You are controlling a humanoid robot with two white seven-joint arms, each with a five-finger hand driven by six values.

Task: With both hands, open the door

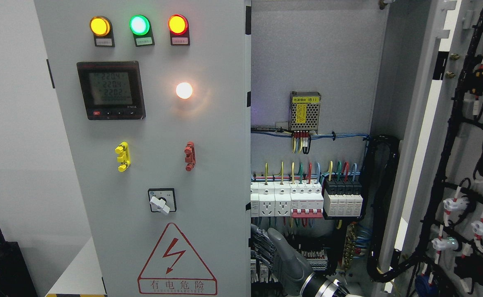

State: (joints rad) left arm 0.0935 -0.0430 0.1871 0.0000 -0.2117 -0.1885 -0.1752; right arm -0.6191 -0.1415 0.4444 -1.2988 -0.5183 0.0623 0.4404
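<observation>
The grey cabinet's left door (pixel 159 165) faces me with three lamps, a meter, a rotary switch and a warning triangle. Its right edge (pixel 247 165) stands beside the open compartment. The right door (pixel 451 165) is swung wide open at the right, and its wired inner side shows. My right hand (pixel 266 247) comes up from the bottom edge, right of the middle. Its fingers (pixel 260 245) reach left and hook behind the left door's edge low down, with the thumb (pixel 276 239) pointing up. The fingertips are hidden behind the door. My left arm does not show.
Inside the cabinet, breakers and sockets (pixel 303 200) sit in a row, a power supply (pixel 305 111) above them and wire bundles (pixel 383 206) at the right. A white wall and a low table corner (pixel 76 272) lie to the left, with a black box (pixel 2 268).
</observation>
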